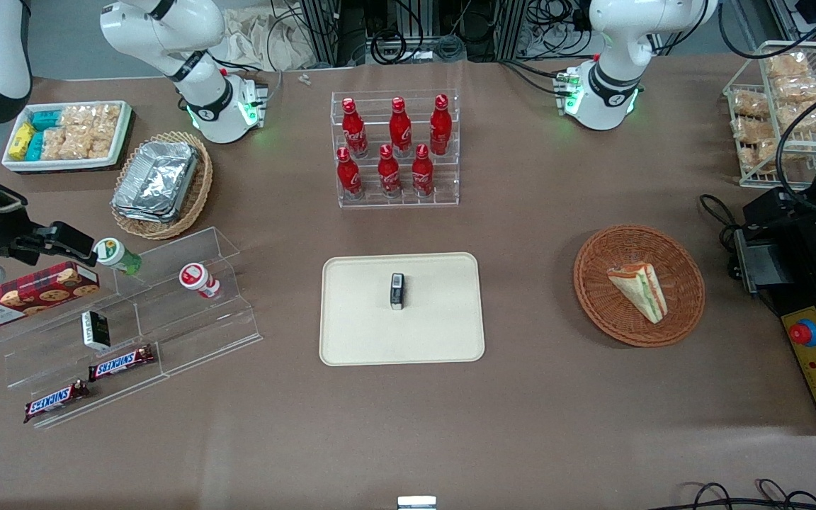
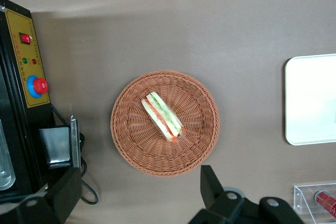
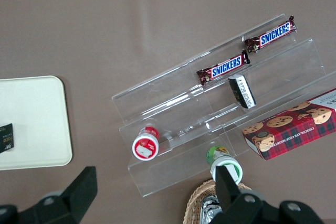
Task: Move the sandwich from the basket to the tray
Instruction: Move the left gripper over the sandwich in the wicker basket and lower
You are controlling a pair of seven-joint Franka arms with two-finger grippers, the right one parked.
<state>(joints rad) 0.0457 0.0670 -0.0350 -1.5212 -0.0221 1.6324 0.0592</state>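
Brown tabletop (image 1: pixel 557 397) carries everything, with the cream-beige tray (image 1: pixel 436 333) near its middle and the reddish-brown woven basket (image 1: pixel 677 273) well apart from it, toward the working arm's end. Inside the basket lies the sandwich (image 1: pixel 640 289), a triangular wedge of pale white bread resting on its side. From the left wrist view its layered edge faces up, showing a red strip and pale green slices between the bread (image 2: pixel 163 116). It sits roughly in the middle of the basket (image 2: pixel 131 145), not touching the rim. On the tray rests a small dark box with a pale label (image 1: pixel 397 291). The hand (image 2: pixel 136 192) hangs above the basket, its two fingers (image 2: pixel 212 182) spread wide and holding nothing.
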